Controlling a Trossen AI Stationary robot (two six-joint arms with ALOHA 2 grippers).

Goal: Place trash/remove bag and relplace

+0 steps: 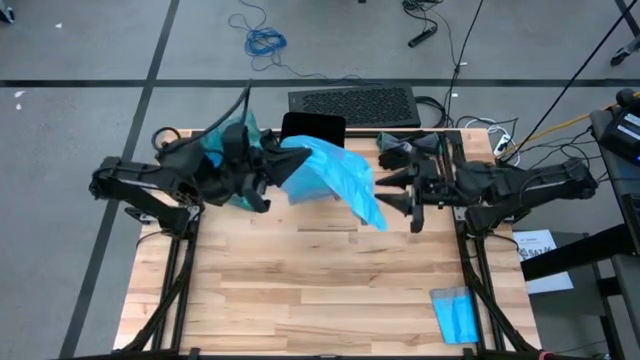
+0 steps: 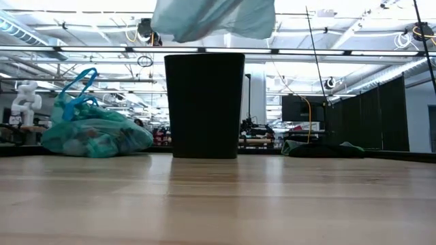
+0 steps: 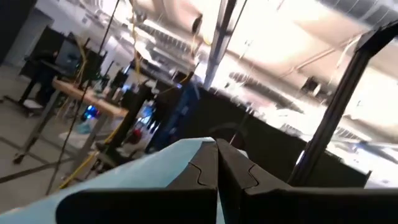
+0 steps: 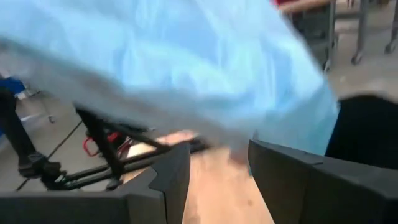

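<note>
— Count? 
— Three bags, one black bin (image 2: 204,105). The tied teal bag (image 2: 92,136), full, sits on the table beside the bin.
— The sky-blue bag (image 1: 335,175)? 
— Pinched in the left gripper (image 3: 217,163), fingers closed on it, hanging crumpled above the bin. The right gripper (image 4: 217,165) gapes empty just beside its loose edge.
</note>
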